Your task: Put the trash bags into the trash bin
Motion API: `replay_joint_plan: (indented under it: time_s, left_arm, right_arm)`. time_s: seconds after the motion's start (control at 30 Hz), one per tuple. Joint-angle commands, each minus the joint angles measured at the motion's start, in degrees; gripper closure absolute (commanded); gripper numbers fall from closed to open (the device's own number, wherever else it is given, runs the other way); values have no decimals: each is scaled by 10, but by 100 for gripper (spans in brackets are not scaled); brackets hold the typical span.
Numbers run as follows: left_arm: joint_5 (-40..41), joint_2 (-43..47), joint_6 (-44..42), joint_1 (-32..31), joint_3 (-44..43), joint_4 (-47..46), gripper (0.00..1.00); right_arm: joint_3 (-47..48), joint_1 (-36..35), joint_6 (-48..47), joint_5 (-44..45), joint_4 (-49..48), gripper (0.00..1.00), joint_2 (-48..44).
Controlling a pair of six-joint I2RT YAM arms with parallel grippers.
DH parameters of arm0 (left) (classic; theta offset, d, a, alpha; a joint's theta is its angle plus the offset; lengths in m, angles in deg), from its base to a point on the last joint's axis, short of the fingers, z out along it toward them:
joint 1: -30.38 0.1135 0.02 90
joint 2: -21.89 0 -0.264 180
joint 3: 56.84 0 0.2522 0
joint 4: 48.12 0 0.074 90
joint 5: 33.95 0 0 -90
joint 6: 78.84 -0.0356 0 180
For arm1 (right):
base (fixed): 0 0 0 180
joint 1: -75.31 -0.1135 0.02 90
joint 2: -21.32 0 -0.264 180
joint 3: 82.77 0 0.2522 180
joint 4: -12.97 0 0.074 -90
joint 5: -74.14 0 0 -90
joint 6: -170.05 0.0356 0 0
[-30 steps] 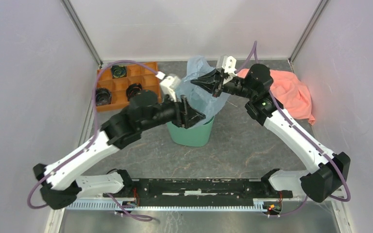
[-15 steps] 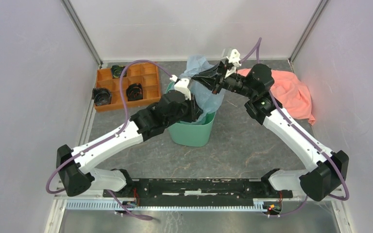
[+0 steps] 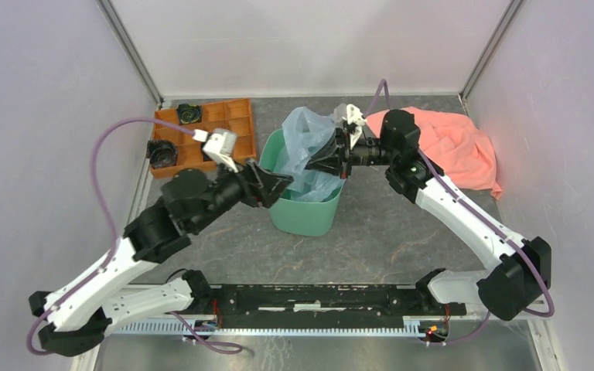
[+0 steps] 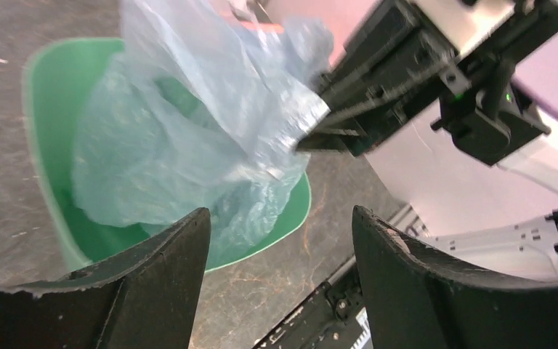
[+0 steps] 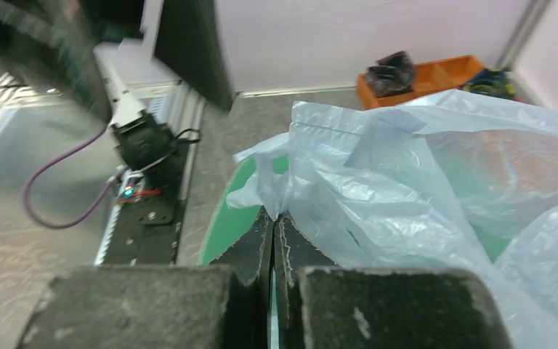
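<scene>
The mint-green trash bin stands mid-table. The pale blue-grey trash bag hangs partly inside it, with its top bunched above the rim. My right gripper is shut on the bag's edge over the bin's right side; in the right wrist view the bag is pinched between the closed fingers. My left gripper is open and empty at the bin's left rim. In the left wrist view the bag fills the bin, beyond my spread fingers.
An orange compartment tray with dark parts sits at the back left. A salmon-pink cloth lies at the back right. Grey walls enclose the table on three sides. The arms' base rail runs along the near edge.
My left arm has pulled back left out of the bin, off the bag. My right gripper has come down with the bag, lowering it further into the bin.
</scene>
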Motion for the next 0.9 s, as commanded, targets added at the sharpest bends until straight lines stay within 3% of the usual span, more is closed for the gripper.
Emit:
replay_joint_plan:
  time_s: [0.0,0.2,0.3,0.47,0.6,0.73,0.87]
  left_arm:
    - [90,18,-5,-1,-46,109,21]
    - [178,-53,17,7,-149,191,9]
    - [167,-99,5,20,-213,181,1]
    - [131,-190,-22,51,-311,168,0]
    - [101,-251,-36,59,-331,155,4]
    - [85,-266,-36,62,-286,139,8]
    - [78,-269,-23,67,-229,137,26]
  right_arm:
    - [-18,-2,-9,-99,12,99,-59]
    - [-32,-2,-81,-171,111,99,-74]
    - [-39,-3,-106,-188,148,99,-71]
    - [-53,-3,-117,-178,164,99,-78]
    - [-55,-3,-116,-152,167,99,-79]
    - [-61,-5,-91,-139,137,99,-74]
    - [-65,-9,-95,-119,133,99,-66]
